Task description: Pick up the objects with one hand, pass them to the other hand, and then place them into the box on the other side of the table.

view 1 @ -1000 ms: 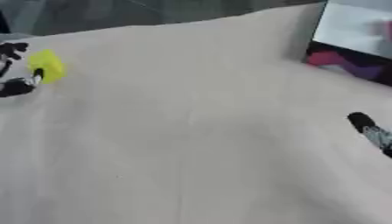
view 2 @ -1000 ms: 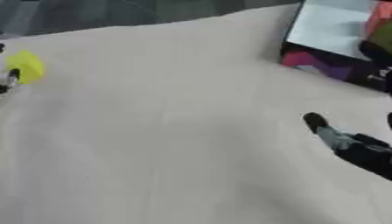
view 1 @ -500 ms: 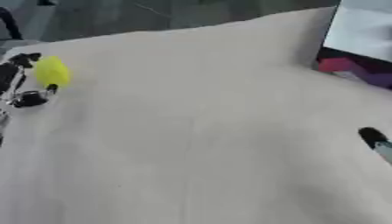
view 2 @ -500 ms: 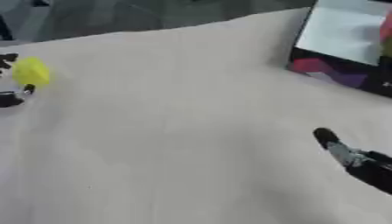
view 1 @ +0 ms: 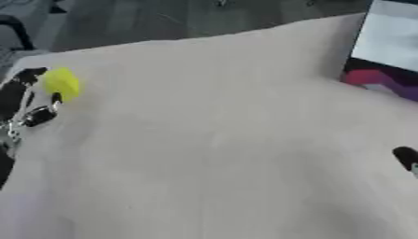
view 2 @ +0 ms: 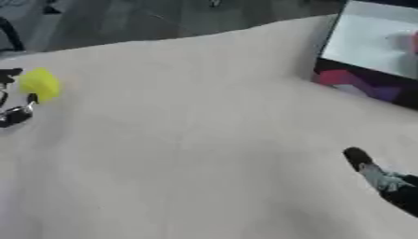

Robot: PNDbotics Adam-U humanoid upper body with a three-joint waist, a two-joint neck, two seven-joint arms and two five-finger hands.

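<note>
At about 4 o'clock, nearest the camera, the right hand (view 2: 384,179) shows only as a dark fingertip on a grey finger reaching in over the pale desk (view 2: 204,140); whether it is released or clenched cannot be told. Farther out, at 9 o'clock, the left hand (view 1: 20,109) is open beside a yellow object (view 1: 62,84) at the desk's left edge. Farthest, at 2 o'clock, the box (view 2: 372,56) rests on the desk, its interior white, its side purple and magenta.
</note>
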